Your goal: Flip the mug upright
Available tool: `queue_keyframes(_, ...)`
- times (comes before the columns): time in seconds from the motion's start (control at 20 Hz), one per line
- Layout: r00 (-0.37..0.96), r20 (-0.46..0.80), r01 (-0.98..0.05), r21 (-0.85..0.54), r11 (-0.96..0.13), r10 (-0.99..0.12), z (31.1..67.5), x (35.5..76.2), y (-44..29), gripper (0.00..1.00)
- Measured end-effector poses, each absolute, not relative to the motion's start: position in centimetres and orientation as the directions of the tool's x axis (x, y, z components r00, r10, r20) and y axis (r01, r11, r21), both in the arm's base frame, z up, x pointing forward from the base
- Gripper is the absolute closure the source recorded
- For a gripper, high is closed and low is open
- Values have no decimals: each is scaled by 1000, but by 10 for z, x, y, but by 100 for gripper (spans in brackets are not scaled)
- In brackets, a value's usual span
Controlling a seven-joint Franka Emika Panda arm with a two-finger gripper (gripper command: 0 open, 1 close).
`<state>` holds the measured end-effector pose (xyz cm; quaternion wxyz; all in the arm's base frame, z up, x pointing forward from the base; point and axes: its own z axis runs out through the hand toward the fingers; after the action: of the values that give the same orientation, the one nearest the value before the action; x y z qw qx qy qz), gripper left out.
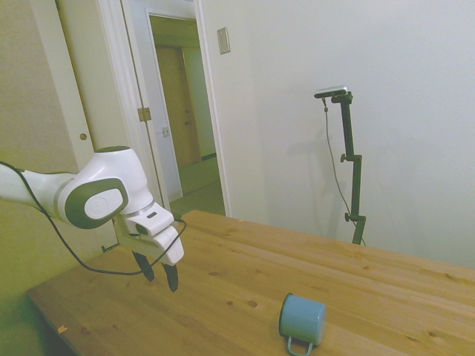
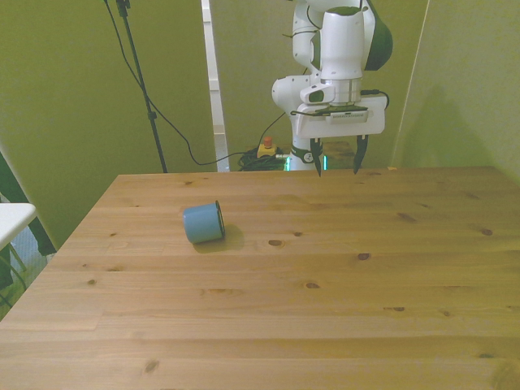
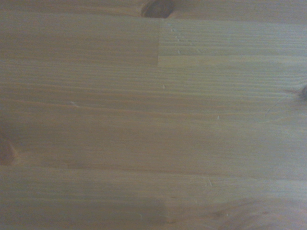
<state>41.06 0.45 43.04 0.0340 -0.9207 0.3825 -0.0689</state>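
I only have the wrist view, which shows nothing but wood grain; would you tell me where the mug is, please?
Observer: The mug lies on its side on the table, toward the front view's left of the gripper.
Operator: Thank you. Is the gripper near it?
Observer: No, it hangs above the table's far edge, well apart from the mug.
Operator: Are the fingers open?
Observer: Yes, open and empty.
Operator: Where is the handle?
Observer: In the side view it rests low against the tabletop.

Bare table (image 2: 341,276) around the mug (image 2: 203,223), open air above it
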Motion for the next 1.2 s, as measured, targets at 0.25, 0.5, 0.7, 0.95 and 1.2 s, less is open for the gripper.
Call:
queue_keyframes(0.25,692,144,-706,-70,-705,-707,433,413,-17,0)
queue_keyframes(0.5,626,246,-764,2,-645,-740,431,424,-84,0)
queue_keyframes(0.7,562,335,-803,2,-595,-757,424,446,-123,0)
queue_keyframes(0.95,567,388,-797,36,-603,-726,426,468,-128,0)
queue_keyframes(1.2,585,492,-776,107,-622,-645,422,468,-145,0)
